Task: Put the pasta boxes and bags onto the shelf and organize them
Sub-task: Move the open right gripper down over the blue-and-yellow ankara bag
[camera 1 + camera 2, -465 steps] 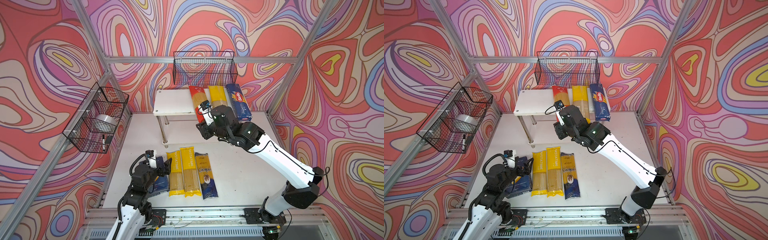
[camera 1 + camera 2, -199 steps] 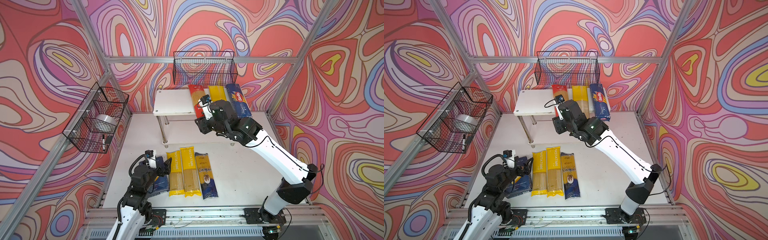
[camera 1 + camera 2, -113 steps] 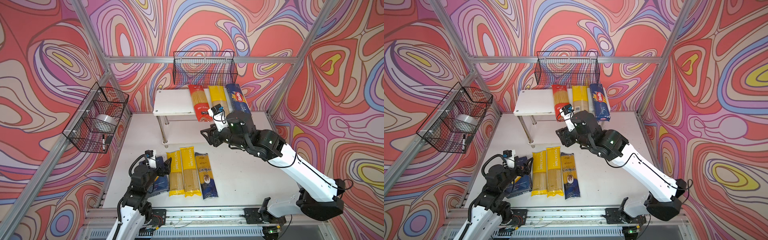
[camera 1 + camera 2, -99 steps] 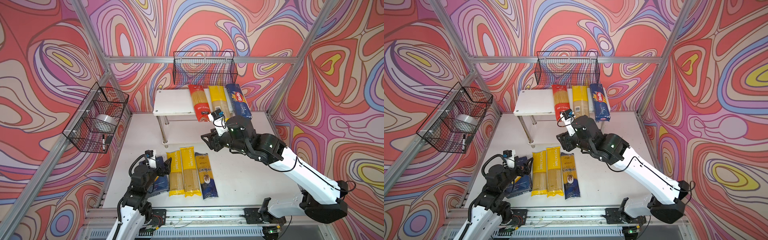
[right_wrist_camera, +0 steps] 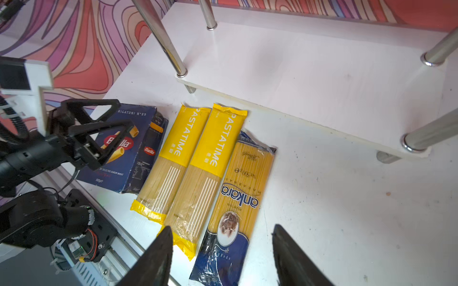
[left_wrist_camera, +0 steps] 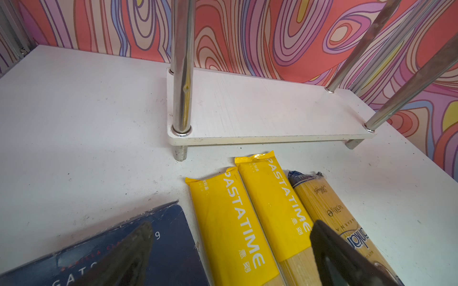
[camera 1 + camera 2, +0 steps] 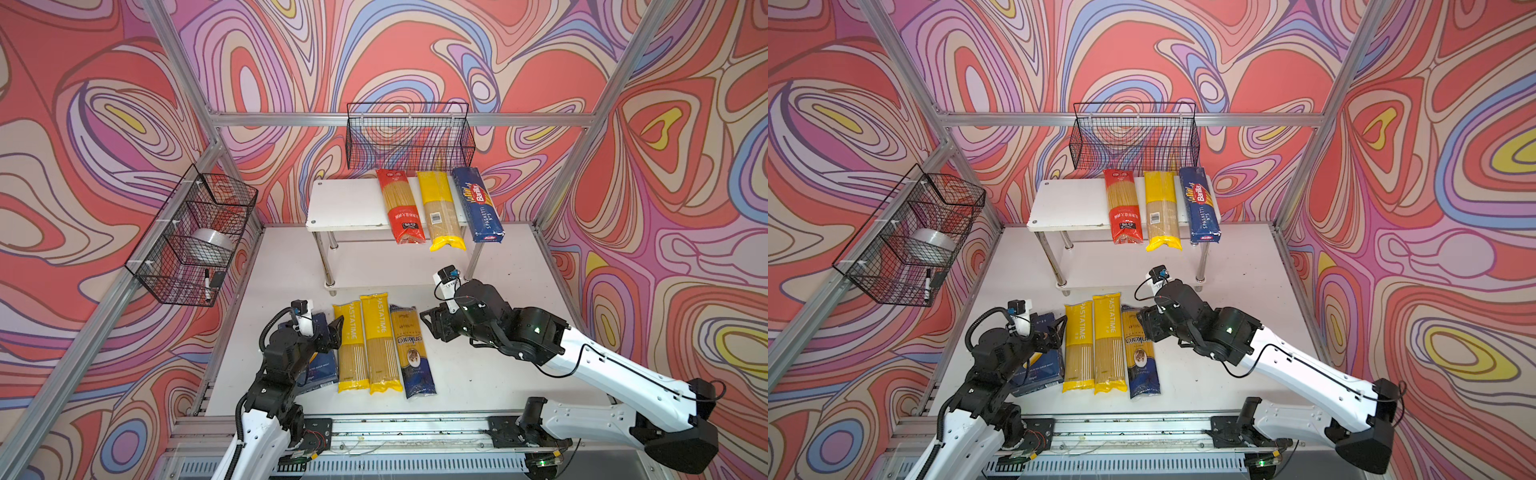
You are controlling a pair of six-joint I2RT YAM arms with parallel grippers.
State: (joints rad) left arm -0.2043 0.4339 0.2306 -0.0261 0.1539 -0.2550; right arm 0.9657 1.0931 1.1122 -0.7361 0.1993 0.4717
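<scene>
Change: R arm is off the shelf (image 7: pixel 345 203). A sec ago the right gripper (image 7: pixel 430 324) was up at the top board by the red-ended bag (image 7: pixel 401 208). Now it's on its way down, still well above the surface (image 7: pixel 498 374), at the far end of the gold-and-navy bag (image 7: pixel 411 353) on its 3 o'clock side. Its jaws are spread wider than a sec ago, w/ nothing held; the right wrist view shows that bag lying below the gap.

Red-ended bag stays on the top board. Yellow-ended bag (image 7: pixel 440 212) lies at its 3 o'clock, and the Spaghetti box (image 7: pixel 478 203) at 3 o'clock of that. All 3 overhang the front edge a bit.

Left side: no change. The left gripper (image 7: pixel 334 330) is open & empty, hovering over the edge between the wide Barilla box (image 7: pixel 320 365) and the nearest PASTATIME bag (image 7: pixel 351 345).

Row on the surface, at 6 o'clock of the shelf, untouched: box, 2 PASTATIME bags, gold-and-navy bag, side by side.

Meaning: the red bag drop looks done, so 3 of 7 are shelved. Next pick is prob. the gold-and-navy bag. Room left: the 9 o'clock half of the top board, plus the bare lower board.
</scene>
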